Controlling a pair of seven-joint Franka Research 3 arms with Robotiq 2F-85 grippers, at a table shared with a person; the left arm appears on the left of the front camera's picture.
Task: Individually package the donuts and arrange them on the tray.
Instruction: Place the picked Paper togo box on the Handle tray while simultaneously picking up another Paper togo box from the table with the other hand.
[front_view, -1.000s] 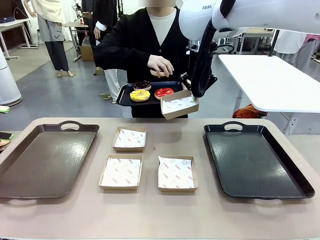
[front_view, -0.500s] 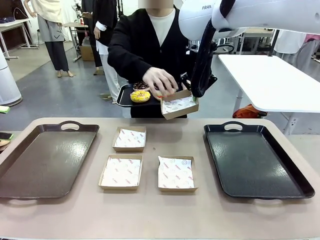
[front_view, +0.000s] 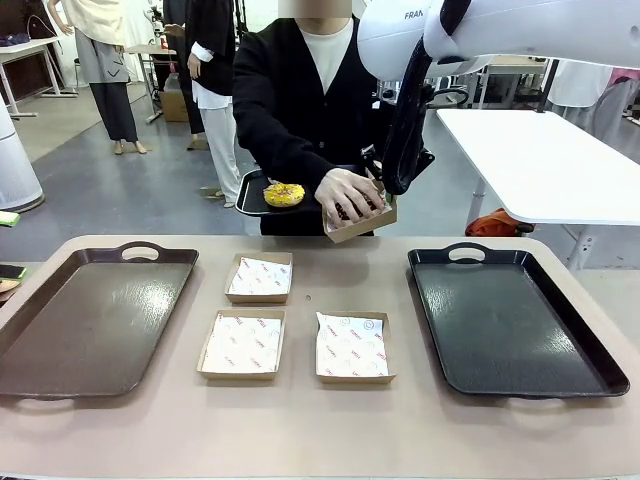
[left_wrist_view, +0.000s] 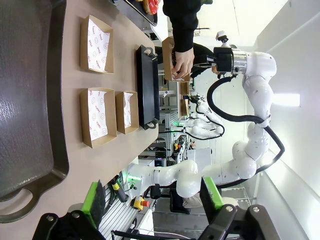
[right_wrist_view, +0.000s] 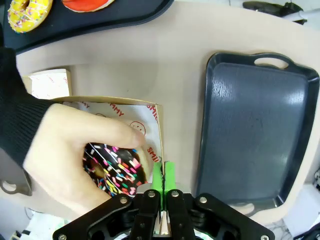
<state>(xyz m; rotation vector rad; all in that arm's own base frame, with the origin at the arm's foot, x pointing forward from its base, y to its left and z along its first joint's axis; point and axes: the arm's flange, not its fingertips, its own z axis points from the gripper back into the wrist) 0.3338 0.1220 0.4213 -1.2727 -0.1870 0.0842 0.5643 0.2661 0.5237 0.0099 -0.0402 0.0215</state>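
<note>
The dark donut with coloured sprinkles (right_wrist_view: 117, 170) is in the person's hand (right_wrist_view: 75, 155), set down inside a shallow cardboard box (right_wrist_view: 107, 100) lined with white printed paper. It is a round ring, so it has no long side. Its sprinkled face is turned up out of the box's open top, and the fingers cover its upper edge.

The box is held in the air above the far edge of the table, tilted toward the robot's side. The right claw (right_wrist_view: 163, 172) is closed on the box's side wall, green pads pinching the cardboard.

Behind it, the yellow donut (front_view: 284, 194) and the red donut (right_wrist_view: 87, 4) lie flat on a small black tray (front_view: 250, 195) that the person holds.

On the table, three more lined boxes (front_view: 242, 344) sit between a brown tray (front_view: 90, 320) and a large black tray (front_view: 520, 330).

The left claw (left_wrist_view: 152, 197) hangs above the brown tray's near end, fingers spread wide with nothing between them.
</note>
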